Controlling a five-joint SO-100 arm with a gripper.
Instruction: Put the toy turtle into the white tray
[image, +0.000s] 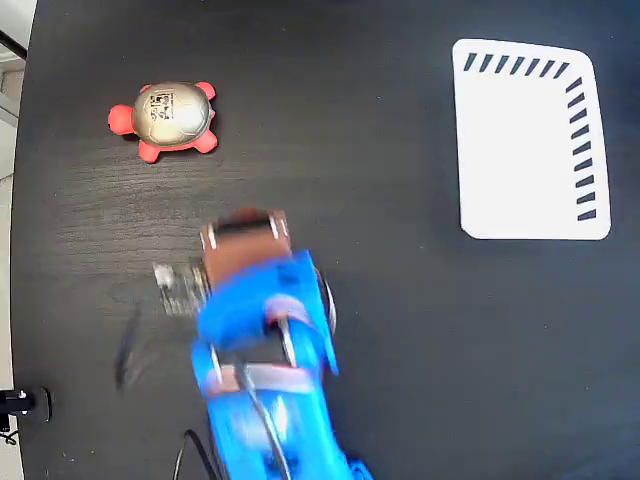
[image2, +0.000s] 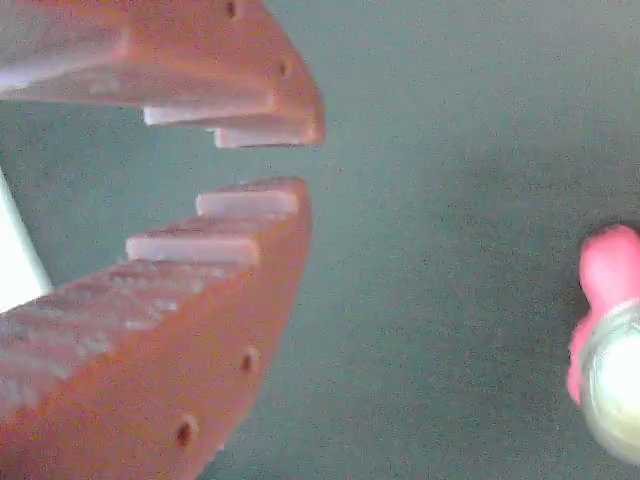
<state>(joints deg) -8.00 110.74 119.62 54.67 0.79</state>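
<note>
The white tray (image: 525, 140) lies bare at far right of the black table (image: 360, 300); the toy turtle (image: 165, 120) sits far left, untouched. The orange gripper (image2: 285, 160), jaws slightly parted and empty, should likely open wider and straddle the shell.

A: Bench (image: 380, 330) finish?
B: Dark, matt, faint wood grain showing in fixed view.
A: Toy turtle (image: 166, 120)?
B: Shell shiny, metallic beige-silver w/ highlights; head & legs look like smooth red-orange plastic or rubber, can't tell which.
A: White tray (image: 520, 150)?
B: Raised, slotted sides, matt white, smooth; paper or thin plastic, can't tell.
A: Tool (image2: 270, 160)?
B: Orange-brown plastic, matt, slightly grainy w/ ridged steps, in wrist view. Arm (image: 265, 400) body glossy blue plastic.
</note>
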